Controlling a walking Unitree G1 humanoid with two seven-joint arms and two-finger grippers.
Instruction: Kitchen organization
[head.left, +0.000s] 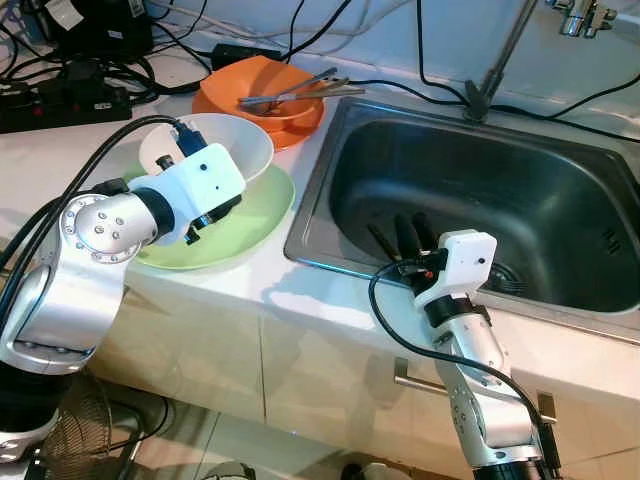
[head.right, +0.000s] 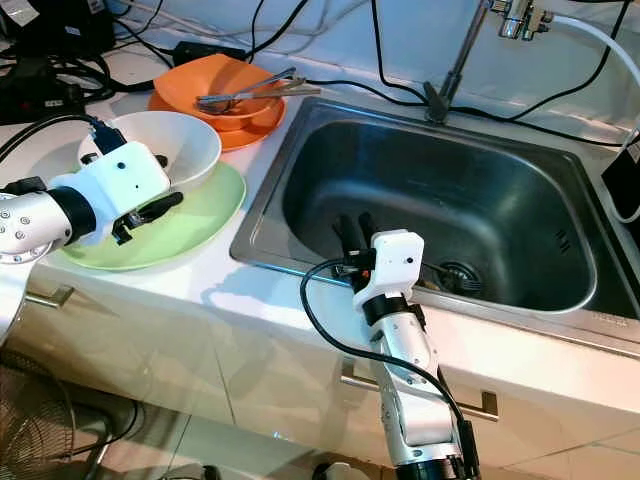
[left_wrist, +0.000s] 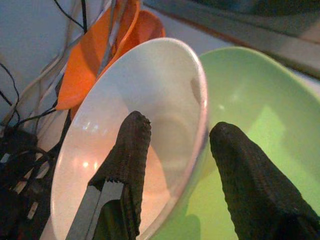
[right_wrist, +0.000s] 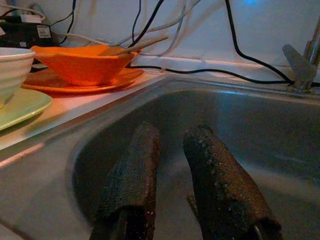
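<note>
Meanwhile, white bowl (head.left: 228, 140) sits on green plate (head.left: 255, 215), cutlery (head.left: 295, 95) in orange bowl (head.left: 262, 85)

Part of the green plate (head.left: 262, 214) is hidden under the white bowl (head.left: 236, 140) and the left arm. The tap (head.left: 580, 14) above the sink (head.left: 330, 170) is cut off by the picture's edge. The left gripper's fingers (left_wrist: 131, 150) are mostly hidden behind its white housing in the eye views.

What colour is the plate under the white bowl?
Light green plate; the left eye view shows it best.
</note>
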